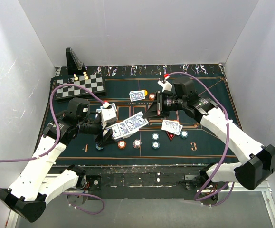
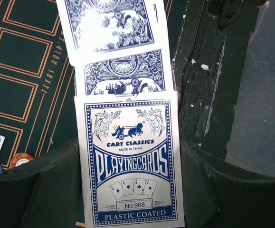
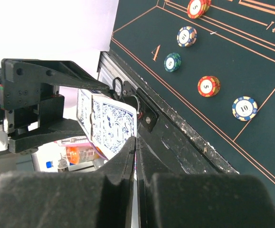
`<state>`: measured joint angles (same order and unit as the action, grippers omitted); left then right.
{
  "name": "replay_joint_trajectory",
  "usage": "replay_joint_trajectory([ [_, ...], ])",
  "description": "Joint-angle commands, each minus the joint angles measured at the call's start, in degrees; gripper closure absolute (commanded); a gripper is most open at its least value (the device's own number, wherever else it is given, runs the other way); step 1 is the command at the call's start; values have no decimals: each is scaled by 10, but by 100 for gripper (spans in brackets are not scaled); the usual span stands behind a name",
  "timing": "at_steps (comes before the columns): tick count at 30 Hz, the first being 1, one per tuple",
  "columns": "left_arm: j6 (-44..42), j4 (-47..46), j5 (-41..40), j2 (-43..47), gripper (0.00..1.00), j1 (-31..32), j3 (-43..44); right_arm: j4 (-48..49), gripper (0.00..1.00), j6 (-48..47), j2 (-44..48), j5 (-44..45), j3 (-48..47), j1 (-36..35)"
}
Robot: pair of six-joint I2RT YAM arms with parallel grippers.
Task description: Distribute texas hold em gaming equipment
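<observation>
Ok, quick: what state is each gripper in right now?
Left gripper: closed, holding the card box.
Right gripper: closed on the edge of a card sticking out of that box.

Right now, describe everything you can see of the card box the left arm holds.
The card box is white, seemingly glossy cardboard printed in blue: a cart drawing, "Cart Classics Playing Cards", "Plastic Coated". The left arm's black fingers clamp its sides, holding it over the near edge of the green mat. Blue-backed cards stick out of its far end.
</observation>
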<state>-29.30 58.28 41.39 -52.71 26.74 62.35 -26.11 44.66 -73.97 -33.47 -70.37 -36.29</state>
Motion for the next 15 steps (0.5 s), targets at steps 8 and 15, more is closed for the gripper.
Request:
replay_joint_trajectory([
  [8, 1, -11, 17, 11, 98, -3, 9, 45, 53, 27, 37, -43, 27, 23],
  [15, 2, -12, 17, 10, 98, -3, 10, 107, 41, 62, 22, -74, 64, 13],
])
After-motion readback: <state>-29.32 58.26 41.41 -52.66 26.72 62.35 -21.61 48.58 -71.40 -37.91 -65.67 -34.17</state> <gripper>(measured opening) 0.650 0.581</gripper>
